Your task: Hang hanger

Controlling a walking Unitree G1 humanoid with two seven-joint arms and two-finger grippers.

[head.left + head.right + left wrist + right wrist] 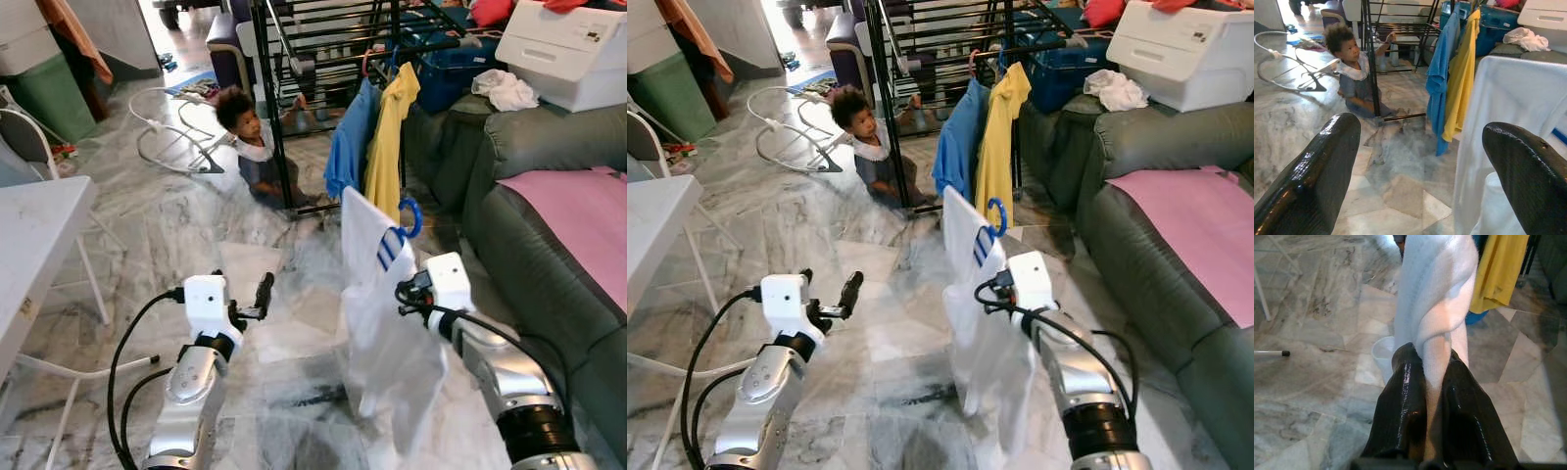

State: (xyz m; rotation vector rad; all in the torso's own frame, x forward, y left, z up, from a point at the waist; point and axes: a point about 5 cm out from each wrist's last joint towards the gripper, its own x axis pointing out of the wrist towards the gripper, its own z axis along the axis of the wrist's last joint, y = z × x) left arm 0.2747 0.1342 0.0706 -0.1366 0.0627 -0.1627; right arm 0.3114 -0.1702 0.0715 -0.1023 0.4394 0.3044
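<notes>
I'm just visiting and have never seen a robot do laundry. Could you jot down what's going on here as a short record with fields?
Setting: marble floor beside a grey sofa
Right pincer: shut on the white garment, which hangs on a blue hanger
Left pincer: open, holding nothing, raised beside the garment
Drying rack: black, ahead, with a blue shirt and yellow shirt hanging
Person: a child sitting on the floor at the rack
Task state: white garment not yet on the rack
</notes>
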